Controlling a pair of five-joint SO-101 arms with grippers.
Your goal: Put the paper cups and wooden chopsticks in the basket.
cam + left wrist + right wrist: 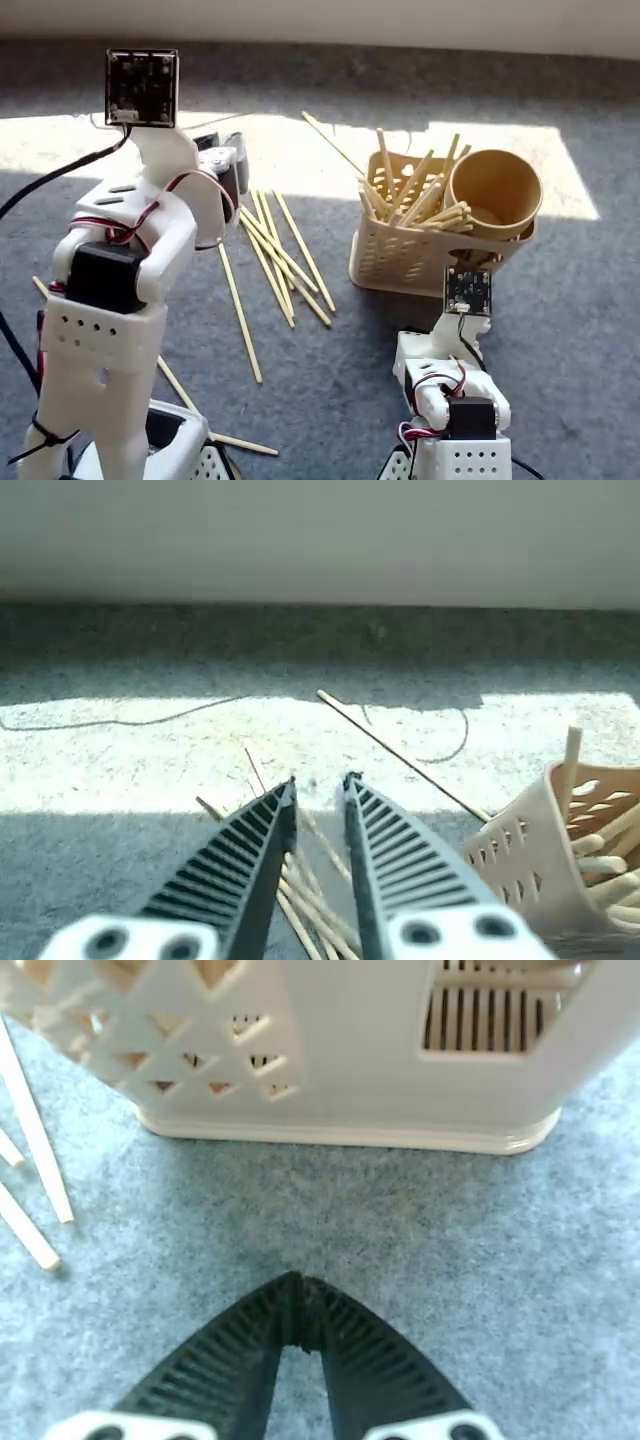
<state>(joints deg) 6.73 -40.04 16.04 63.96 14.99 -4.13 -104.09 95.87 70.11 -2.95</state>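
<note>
A beige plastic basket [400, 255] stands on the grey carpet, with several wooden chopsticks [415, 195] and a tan paper cup [495, 190] in it. More chopsticks [280, 250] lie loose on the carpet to its left. My left gripper [320, 785] hangs above those loose chopsticks [315, 905], a little open, with nothing between its fingers. My right gripper [300, 1288] is low over the carpet just in front of the basket [400, 1060], shut and empty.
One long chopstick [400, 755] lies behind the basket [560, 850] in the sunlit patch. Three chopstick ends [30, 1160] lie beside the basket's front corner. Single chopsticks [240, 310] lie near the left arm's base. A thin shadow [120, 720] runs across the carpet.
</note>
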